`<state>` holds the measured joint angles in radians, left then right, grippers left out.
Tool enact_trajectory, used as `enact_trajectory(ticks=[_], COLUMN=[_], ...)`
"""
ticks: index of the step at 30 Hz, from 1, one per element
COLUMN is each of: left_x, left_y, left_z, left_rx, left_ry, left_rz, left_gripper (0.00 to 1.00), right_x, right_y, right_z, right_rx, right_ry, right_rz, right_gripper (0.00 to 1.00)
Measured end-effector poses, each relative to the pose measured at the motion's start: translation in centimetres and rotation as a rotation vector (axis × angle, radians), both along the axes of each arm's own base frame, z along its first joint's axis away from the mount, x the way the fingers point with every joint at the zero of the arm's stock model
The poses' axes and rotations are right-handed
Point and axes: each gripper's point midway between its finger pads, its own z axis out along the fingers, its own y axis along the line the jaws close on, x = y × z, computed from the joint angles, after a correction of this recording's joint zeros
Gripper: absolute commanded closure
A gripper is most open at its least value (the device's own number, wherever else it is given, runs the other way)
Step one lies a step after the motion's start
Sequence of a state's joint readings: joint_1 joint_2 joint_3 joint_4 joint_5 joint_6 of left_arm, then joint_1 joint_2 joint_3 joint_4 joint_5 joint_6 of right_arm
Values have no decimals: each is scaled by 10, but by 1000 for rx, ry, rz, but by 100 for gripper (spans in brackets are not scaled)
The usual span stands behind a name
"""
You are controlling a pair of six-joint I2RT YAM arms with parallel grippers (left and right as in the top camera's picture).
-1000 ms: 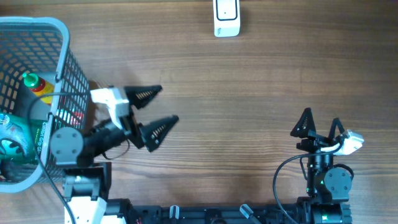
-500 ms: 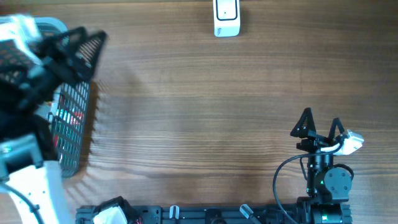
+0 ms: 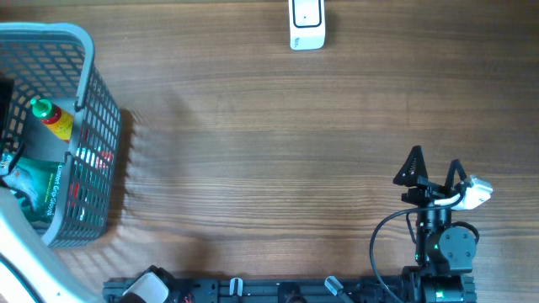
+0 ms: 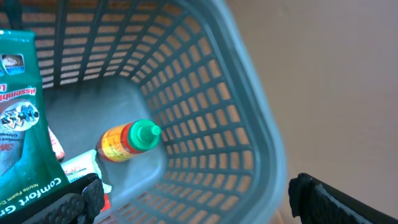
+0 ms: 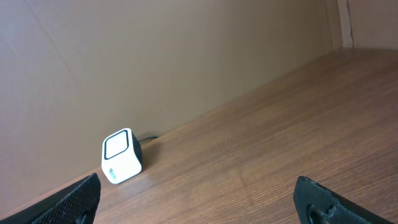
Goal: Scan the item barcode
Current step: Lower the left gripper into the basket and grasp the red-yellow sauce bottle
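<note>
Left wrist view looked down into the grey basket (image 4: 258, 106). The left claw (image 4: 199, 205) was spread wide and empty above it, with one finger low at each edge of the picture. On the basket floor a small bottle (image 4: 127, 142) with a green cap lay on its side, just beside a green packet (image 4: 22, 124) and a white-and-red pack (image 4: 81, 168). I could not tell which of these was the item to scan, and no barcode showed on any of them. The scanner (image 3: 306, 25) stood at the far edge of the table (image 3: 253, 151), well apart from the basket. The right claw (image 3: 434, 164) sat open and empty near its own base.

The likeliest trouble was the reach into the basket. With the jaws so wide, a finger could catch the rim or the mesh wall and drag or tip the whole basket. The bottle, round and lying flat, looked apt to roll away or squirt out of a pinch off its middle. With the packet so close, a careless close could take a fold of it along. Even a clean lift might fail at the scanner, since the code's side was unknown and could end up facing away or covered by a finger.
</note>
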<state>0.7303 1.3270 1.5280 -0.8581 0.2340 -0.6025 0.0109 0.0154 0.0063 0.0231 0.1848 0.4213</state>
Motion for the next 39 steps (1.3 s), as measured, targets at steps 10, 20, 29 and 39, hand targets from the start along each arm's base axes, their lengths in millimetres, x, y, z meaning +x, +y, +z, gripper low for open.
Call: enact_trajectory(ticks=[10, 20, 29, 39], left_x=[36, 42, 24, 13], left_y=[36, 41, 31, 52], left_z=[-120, -155, -158, -163], left_rx=[-201, -329, -826, -970], left_ry=[240, 270, 134, 56], left_rz=[14, 93, 457, 631], left_gripper=[0, 1, 0, 0], right_x=[0, 0, 0, 0], right_y=[0, 0, 0, 0], right_z=[0, 0, 0, 0], right_rx=[0, 0, 0, 0], right_ry=[0, 0, 0, 0], right_rz=[0, 0, 0, 0], right_gripper=[0, 0, 0, 0])
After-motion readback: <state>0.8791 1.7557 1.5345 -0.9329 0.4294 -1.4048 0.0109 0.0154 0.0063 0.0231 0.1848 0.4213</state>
